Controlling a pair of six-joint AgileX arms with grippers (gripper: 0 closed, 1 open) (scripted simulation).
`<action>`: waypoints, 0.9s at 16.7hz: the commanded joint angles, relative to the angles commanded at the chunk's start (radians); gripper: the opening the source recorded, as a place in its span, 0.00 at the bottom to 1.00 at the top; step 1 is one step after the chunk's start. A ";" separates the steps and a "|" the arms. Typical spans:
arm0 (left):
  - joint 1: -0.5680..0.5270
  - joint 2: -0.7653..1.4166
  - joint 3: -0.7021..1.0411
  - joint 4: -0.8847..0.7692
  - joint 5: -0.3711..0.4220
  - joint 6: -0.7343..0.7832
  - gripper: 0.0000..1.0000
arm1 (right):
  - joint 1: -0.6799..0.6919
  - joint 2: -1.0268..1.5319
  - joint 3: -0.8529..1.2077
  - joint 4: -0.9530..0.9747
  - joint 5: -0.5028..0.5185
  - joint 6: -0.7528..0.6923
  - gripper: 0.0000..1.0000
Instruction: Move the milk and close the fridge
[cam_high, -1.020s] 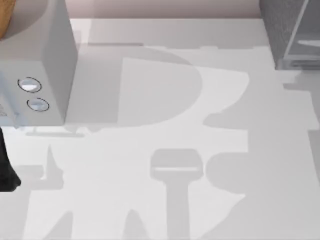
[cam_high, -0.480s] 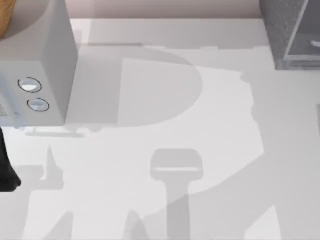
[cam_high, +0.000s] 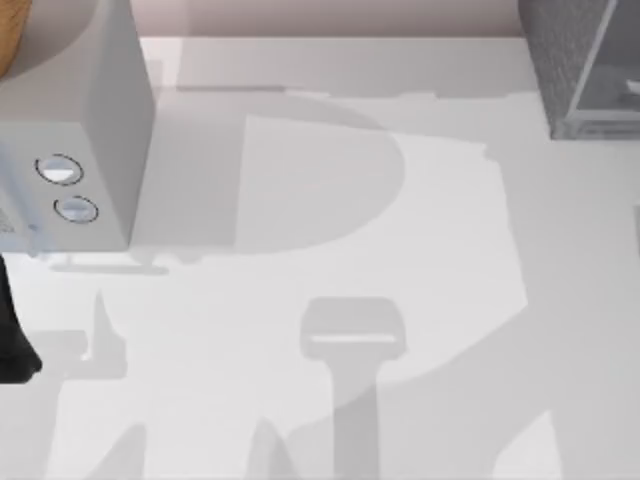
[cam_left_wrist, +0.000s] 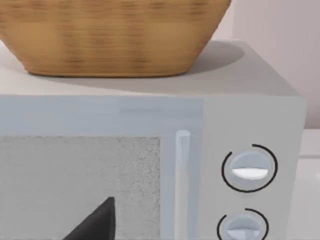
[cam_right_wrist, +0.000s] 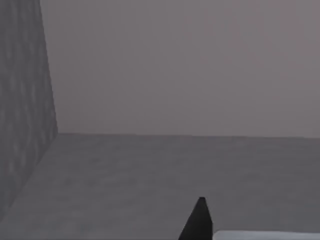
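Note:
The fridge (cam_high: 560, 60) stands at the table's far right corner, dark grey and speckled, with a lighter grey panel (cam_high: 600, 70) beside it. The right wrist view looks into its inside: a speckled wall (cam_right_wrist: 22, 100), a plain grey floor and a back wall. One dark fingertip (cam_right_wrist: 199, 222) of my right gripper rises from that view's lower edge, beside a pale strip (cam_right_wrist: 265, 235) I cannot identify. The milk is out of view. My left arm (cam_high: 12, 340) sits at the table's left edge, and one of its dark fingertips (cam_left_wrist: 95, 225) faces the light-grey box.
A light-grey box with two round dials (cam_high: 65, 185) stands at the far left, and its front and handle (cam_left_wrist: 182, 185) are close in the left wrist view. A woven basket (cam_left_wrist: 110, 35) rests on top of it. Arm shadows lie across the white table (cam_high: 320, 200).
The large shadow on the table's right side swung and spread toward the front about a second ago, then held still. The left arm has not moved.

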 joint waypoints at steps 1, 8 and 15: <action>0.000 0.000 0.000 0.000 0.000 0.000 1.00 | -0.001 0.001 0.001 0.000 -0.001 0.000 0.00; 0.000 0.000 0.000 0.000 0.000 0.000 1.00 | -0.002 0.001 0.001 0.000 -0.001 0.000 0.30; 0.000 0.000 0.000 0.000 0.000 0.000 1.00 | -0.002 0.001 0.001 0.000 -0.001 0.000 0.83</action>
